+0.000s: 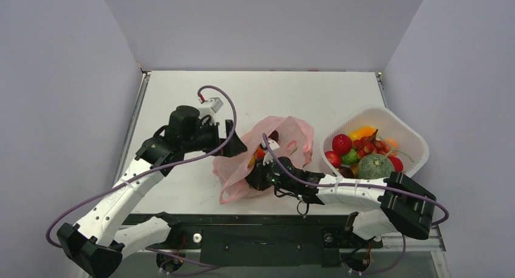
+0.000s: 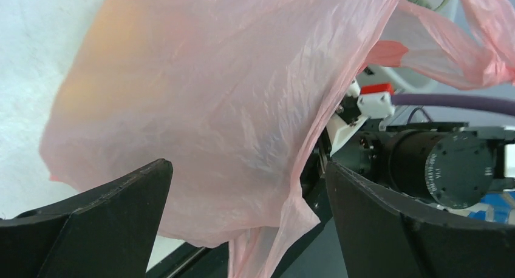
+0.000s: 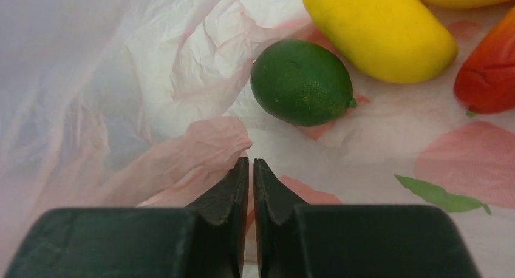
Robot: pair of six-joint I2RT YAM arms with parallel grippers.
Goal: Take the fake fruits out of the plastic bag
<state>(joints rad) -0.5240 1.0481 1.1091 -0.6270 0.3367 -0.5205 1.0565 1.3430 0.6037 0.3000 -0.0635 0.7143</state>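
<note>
The plastic bag (image 1: 285, 138) lies crumpled near the middle of the desk (image 1: 182, 108), its mouth facing the arm bases. The white basket (image 1: 408, 132) stands to its right, apart from it, and already holds a heap of fake fruits (image 1: 364, 153) in red, yellow, orange and green. The left gripper (image 1: 235, 143) sits at the left side of the bag with its jaws spread wide. In the left wrist view the two black fingers (image 2: 115, 220) stand far apart and a bulge of pink film fills the space between them without being clamped. The right gripper (image 1: 258, 169) reaches into the bag's mouth from the near side. In the right wrist view its jaws are closed, tip against tip, with only a hairline gap. A raised fold of pink film lies just beside the left fingertip, and it cannot be told whether any film is pinched. No fruit is held. Inside the bag, beyond the closed tips, a green lime (image 3: 302, 82) rests on the bag's lower layer. A yellow fruit (image 3: 376, 32) lies just behind the lime, and a red-orange fruit (image 3: 489, 71) lies at the right edge.
</note>
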